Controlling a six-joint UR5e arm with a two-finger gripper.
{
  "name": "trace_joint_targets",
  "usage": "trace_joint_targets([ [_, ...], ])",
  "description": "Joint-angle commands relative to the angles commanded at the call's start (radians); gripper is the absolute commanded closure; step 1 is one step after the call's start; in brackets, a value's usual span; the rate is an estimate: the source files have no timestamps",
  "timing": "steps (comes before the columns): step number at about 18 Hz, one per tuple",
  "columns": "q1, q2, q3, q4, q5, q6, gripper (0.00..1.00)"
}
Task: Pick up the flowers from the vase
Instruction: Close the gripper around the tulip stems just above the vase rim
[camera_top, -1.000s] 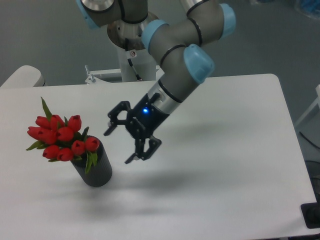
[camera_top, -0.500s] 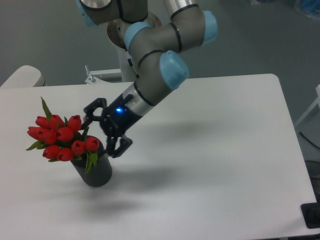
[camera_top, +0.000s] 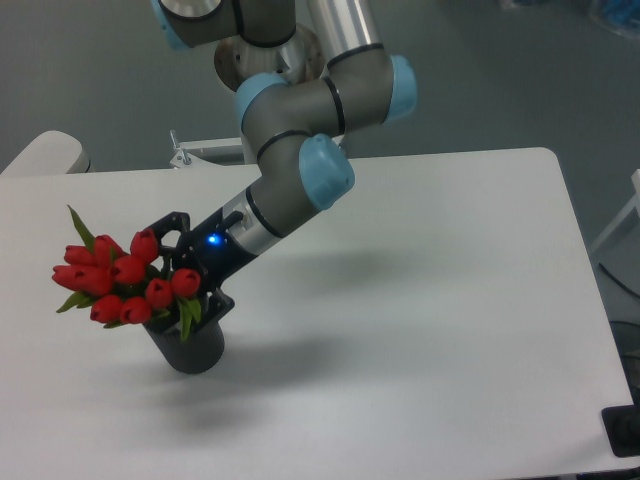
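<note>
Red flowers (camera_top: 118, 280) standing in the dark vase (camera_top: 190, 343) near the left side of the white table (camera_top: 430, 330), leaning out to the left. Claw (camera_top: 186, 272) spread apart at the right side of the bunch, just above the vase mouth, one finger (camera_top: 172, 224) behind the buds and one in front.

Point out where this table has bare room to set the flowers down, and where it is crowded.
Bare white table runs from the arm's shadow to the right and front edges. A narrower bare strip lies behind the flowers, along the back-left edge. The middle of the left side is crowded: the vase stands there with the gripper against the stems just above its mouth.
</note>
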Motion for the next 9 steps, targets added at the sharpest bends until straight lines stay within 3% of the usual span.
trace_joint_targets([
  [1,0.003,0.000,0.000,0.002,-0.002,0.000,0.60],
  [3,0.009,0.001,0.000,0.003,-0.002,0.000,0.93],
  [4,0.009,0.003,-0.002,0.003,-0.002,0.000,1.00],
  [9,0.024,0.012,-0.015,0.005,-0.002,-0.008,1.00],
])
